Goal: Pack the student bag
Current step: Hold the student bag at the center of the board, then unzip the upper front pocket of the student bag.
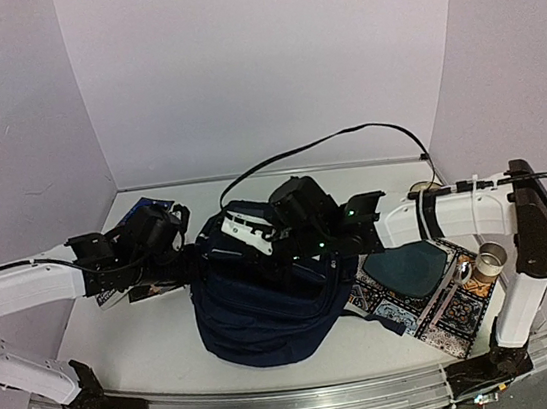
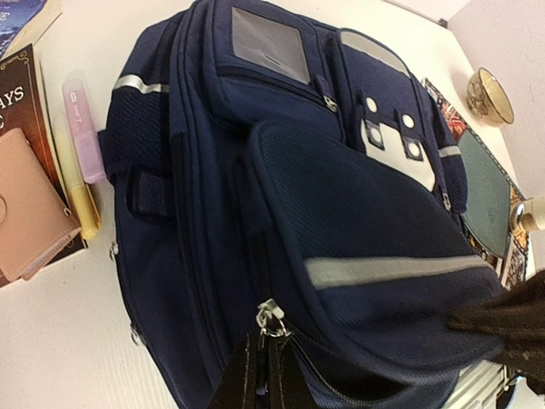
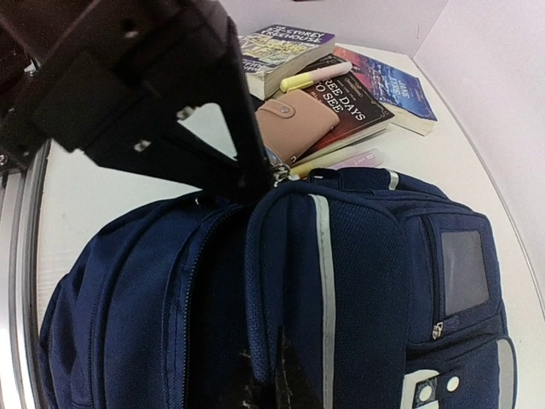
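Packing day: a navy student bag [image 1: 258,312] lies on its back in the middle of the worktop [image 1: 129,334], between the two arms, with its front pocket facing up. The left claw [image 3: 266,175] is pressed together on the metal zip pull [image 2: 270,319] at the bag's top corner. It seems placed there to draw the zip along and open the main compartment. The right claw [image 3: 268,368], also pressed together, appears to pinch a fold of the bag's fabric beside the same seam. That hold would brace the soft bag against the pull and keep it from sliding. How far the zip has parted cannot be told, and nothing looks packed yet. The things likely meant to go in lie just beside the bag, on the left arm's side: a few books [image 3: 358,98], a pink wallet [image 3: 294,123] resting on one of them, and marker pens [image 2: 81,170]. A patterned mat [image 1: 427,295] lies on the bag's other side.
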`<action>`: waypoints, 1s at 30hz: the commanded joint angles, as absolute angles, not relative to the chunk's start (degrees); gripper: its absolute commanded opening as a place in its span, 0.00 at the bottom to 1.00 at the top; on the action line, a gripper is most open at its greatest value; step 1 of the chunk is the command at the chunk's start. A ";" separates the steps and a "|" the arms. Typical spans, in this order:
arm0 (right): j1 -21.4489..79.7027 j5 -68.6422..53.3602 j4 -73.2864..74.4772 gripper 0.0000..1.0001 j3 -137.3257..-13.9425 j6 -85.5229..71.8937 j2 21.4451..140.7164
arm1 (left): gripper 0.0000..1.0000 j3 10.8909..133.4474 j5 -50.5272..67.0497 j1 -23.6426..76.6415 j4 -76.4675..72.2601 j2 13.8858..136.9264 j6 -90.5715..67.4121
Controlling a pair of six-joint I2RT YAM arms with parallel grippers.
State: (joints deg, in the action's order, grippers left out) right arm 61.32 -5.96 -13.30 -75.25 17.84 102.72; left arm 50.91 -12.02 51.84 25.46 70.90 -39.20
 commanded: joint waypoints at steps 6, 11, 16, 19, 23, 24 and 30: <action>61.13 -12.73 -11.34 0.00 -76.25 19.51 95.68 | 0.00 52.29 -19.98 41.02 26.11 76.09 -32.88; 59.84 -13.53 -11.84 0.00 -77.89 18.13 94.70 | 0.00 49.87 -19.22 39.69 22.44 78.64 -30.35; 56.69 -18.76 -13.06 0.00 -77.89 15.45 93.15 | 0.01 47.62 -19.02 38.59 19.51 78.67 -28.50; 55.82 -19.83 -13.25 0.00 -78.75 14.13 93.71 | 0.18 47.23 -18.39 38.58 18.19 78.13 -27.74; 55.82 -18.94 -13.18 0.00 -80.66 12.67 95.95 | 0.27 47.25 -17.11 38.58 16.94 76.98 -27.49; 55.81 -18.18 -13.18 0.00 -81.03 12.37 96.46 | 0.31 47.32 -17.11 38.58 16.66 76.74 -27.62; 55.76 -11.58 -13.10 0.00 -81.98 10.47 99.15 | 0.57 47.66 -18.11 38.55 16.52 76.50 -29.19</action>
